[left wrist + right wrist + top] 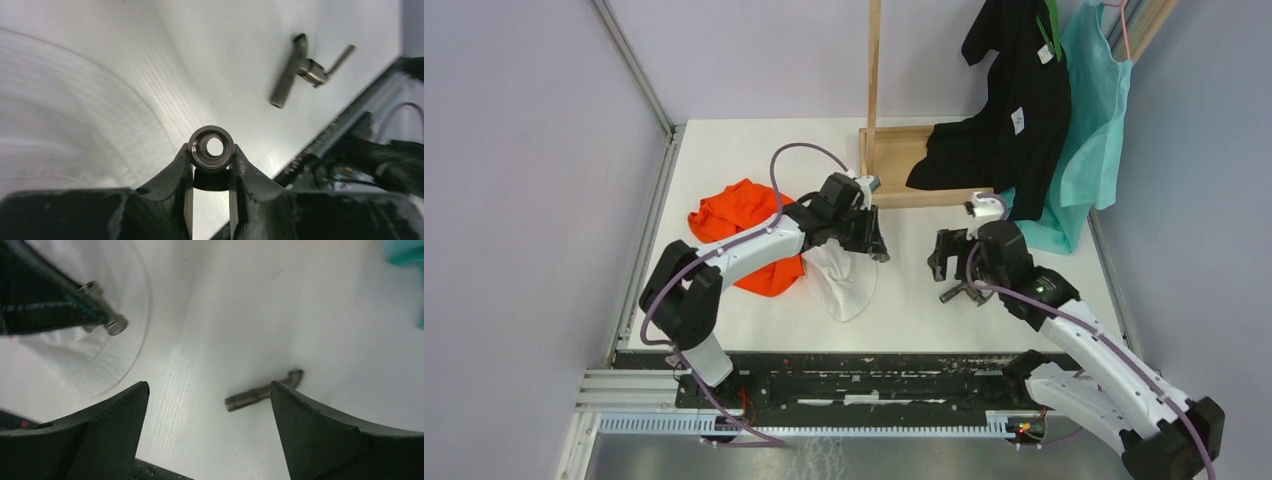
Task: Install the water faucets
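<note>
**Grey metal tap parts: one pinched, one lying loose**

Left fingers [182, 170] are pinching a short tap body [212, 148] by its sides. Its open round end is facing the left wrist camera, and it is being held clear of the bench [724, 150], just beside the edge of the white cloth [844, 285].

Right fingers [115, 430] are standing spread wide with nothing between them. They are moving fast, well above the bent tap piece [260, 394], which is lying flat on the bench. The piece is sitting well below the gap, and neither finger is touching it.

Step in hand, as I am reading it: gathering the two halves before joining them. One half is secured and the other is waiting for a grip.

Next move, judged from this:
- The right fingers are needing to centre over the straight run of the bent piece, then close across it rather than along it.
- The piece is thin and round, so it is likely to roll or skid if only one finger is meeting it first.
- After lifting, its straight end is wanting lining up with the open bore in the held body.
</note>
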Action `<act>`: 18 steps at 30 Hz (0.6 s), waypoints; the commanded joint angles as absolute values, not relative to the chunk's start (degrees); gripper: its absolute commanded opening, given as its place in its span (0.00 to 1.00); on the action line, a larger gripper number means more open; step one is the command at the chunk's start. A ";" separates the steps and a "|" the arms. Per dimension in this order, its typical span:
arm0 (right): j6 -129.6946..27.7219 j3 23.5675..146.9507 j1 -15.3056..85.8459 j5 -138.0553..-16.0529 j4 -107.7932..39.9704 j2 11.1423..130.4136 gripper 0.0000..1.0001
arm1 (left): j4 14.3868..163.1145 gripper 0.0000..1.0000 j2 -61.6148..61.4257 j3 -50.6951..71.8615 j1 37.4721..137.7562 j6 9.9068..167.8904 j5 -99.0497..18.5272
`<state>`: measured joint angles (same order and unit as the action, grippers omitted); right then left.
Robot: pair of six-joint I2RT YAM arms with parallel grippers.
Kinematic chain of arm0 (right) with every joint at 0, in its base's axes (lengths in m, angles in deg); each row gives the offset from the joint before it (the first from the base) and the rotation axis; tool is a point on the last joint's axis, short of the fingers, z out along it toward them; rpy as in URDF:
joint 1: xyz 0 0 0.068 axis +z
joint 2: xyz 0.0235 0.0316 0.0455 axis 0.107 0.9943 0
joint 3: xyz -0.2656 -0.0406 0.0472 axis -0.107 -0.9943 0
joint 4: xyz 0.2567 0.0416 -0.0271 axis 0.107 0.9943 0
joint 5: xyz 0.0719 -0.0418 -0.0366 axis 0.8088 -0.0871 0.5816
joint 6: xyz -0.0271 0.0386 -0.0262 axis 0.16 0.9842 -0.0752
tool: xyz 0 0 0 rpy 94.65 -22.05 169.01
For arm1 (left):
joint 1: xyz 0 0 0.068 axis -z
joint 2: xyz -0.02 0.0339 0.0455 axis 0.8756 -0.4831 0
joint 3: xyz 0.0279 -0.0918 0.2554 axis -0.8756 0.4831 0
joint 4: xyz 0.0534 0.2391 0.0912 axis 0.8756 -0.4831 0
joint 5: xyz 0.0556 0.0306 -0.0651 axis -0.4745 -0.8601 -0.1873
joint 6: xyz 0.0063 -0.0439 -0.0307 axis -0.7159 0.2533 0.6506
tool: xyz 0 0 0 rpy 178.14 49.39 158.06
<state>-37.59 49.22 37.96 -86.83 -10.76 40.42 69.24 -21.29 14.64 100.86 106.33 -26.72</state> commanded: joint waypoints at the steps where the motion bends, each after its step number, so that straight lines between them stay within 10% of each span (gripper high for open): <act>1: -24.57 56.03 35.23 -108.54 2.71 36.86 0.97 | 72.41 0.03 -19.42 12.49 108.83 98.60 -50.78; 18: -9.12 55.65 34.45 -124.47 20.07 18.47 0.94 | 99.84 0.03 -29.23 18.34 116.26 83.06 -70.61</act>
